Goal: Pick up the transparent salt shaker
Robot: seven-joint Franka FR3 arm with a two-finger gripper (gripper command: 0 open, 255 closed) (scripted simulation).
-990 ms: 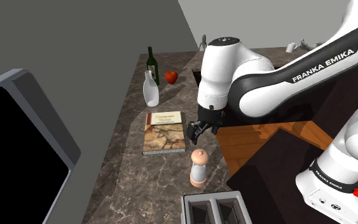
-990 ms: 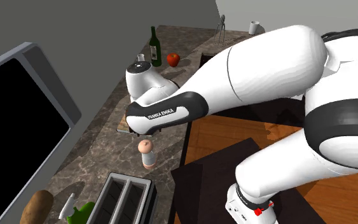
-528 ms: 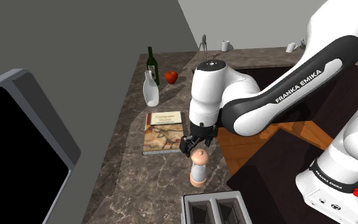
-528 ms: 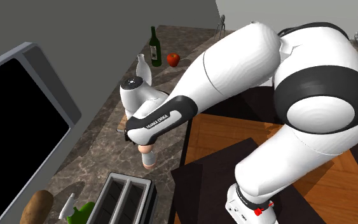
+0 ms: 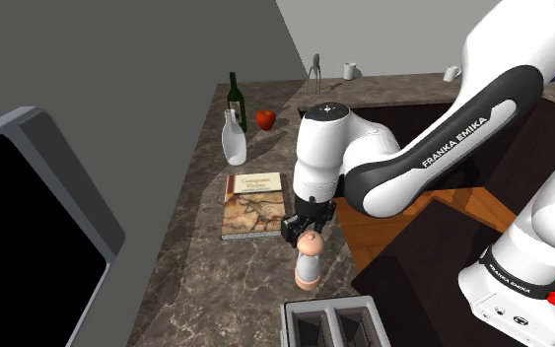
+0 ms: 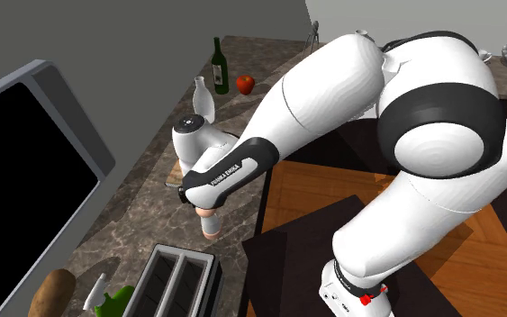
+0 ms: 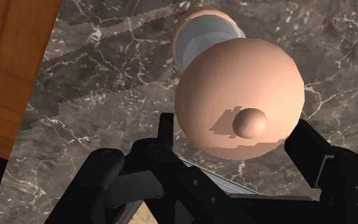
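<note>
Claw (image 5: 305, 229), all black with 2 fingers, pointed down at the dark marbled stone surface (image 5: 191, 286). It straddled the rounded top of the salt shaker (image 5: 308, 264), an upright piece with a peach-coloured dome cap and base and a clear greyish middle. In the wrist view the claw (image 7: 234, 130) stood wide, with 1 of its fingers (image 7: 165, 130) on each side of the salt shaker (image 7: 234, 95). Whether they touched the dome could not be told.

The salt shaker (image 6: 210, 225) stood on the surface directly beneath the claw (image 6: 203, 203). Just beside the claw, toward the grey wall, lay a flat illustrated book (image 5: 254, 204). Farther beyond the claw stood a white bottle (image 5: 234, 138), a dark green wine bottle (image 5: 234, 97) and a red apple (image 5: 265, 119). Near the claw on the opposite side sat a grey 2-slot toaster (image 5: 336, 325).
</note>
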